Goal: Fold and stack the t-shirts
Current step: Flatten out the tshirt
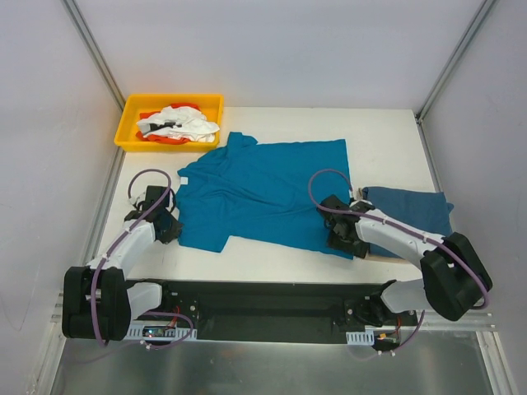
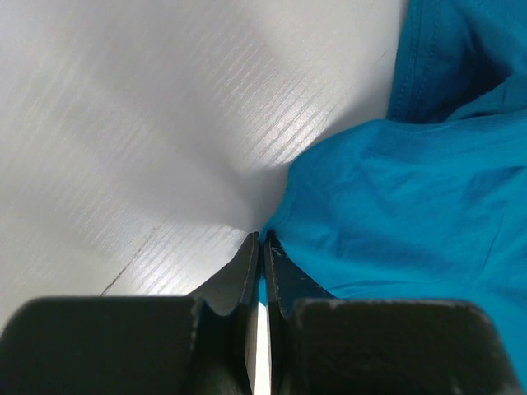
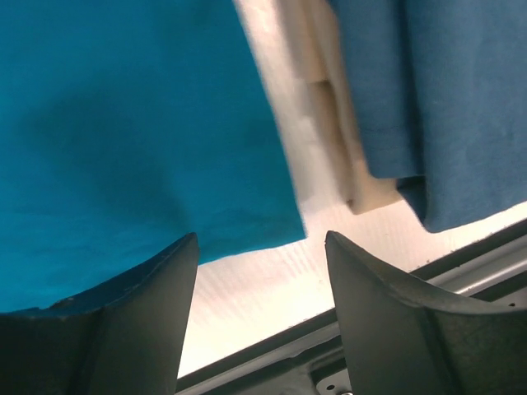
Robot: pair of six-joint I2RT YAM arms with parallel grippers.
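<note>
A white table (image 1: pixel 247 259) holds a teal spread t-shirt (image 1: pixel 263 189), lying flat near the middle with its collar toward the left and its hem toward the right. At the table's right side is a darker blue folded t-shirt (image 1: pixel 412 210); it rests on a pale board (image 3: pixel 329 107) whose edge shows beneath it in the right wrist view. The left gripper (image 2: pixel 262 239) sits low at the left edge of the spread t-shirt, by the near sleeve. Its two fingers are pressed almost together, with a thin fold of teal cloth pinched between them. The right gripper (image 3: pixel 262 243) is at the shirt's near right corner, between the two shirts. Its fingers stand wide apart and hold nothing, with the hem corner and bare table showing between them. A yellow bin (image 1: pixel 132 123) at the far left corner contains crumpled white and orange cloths (image 1: pixel 177 123).
</note>
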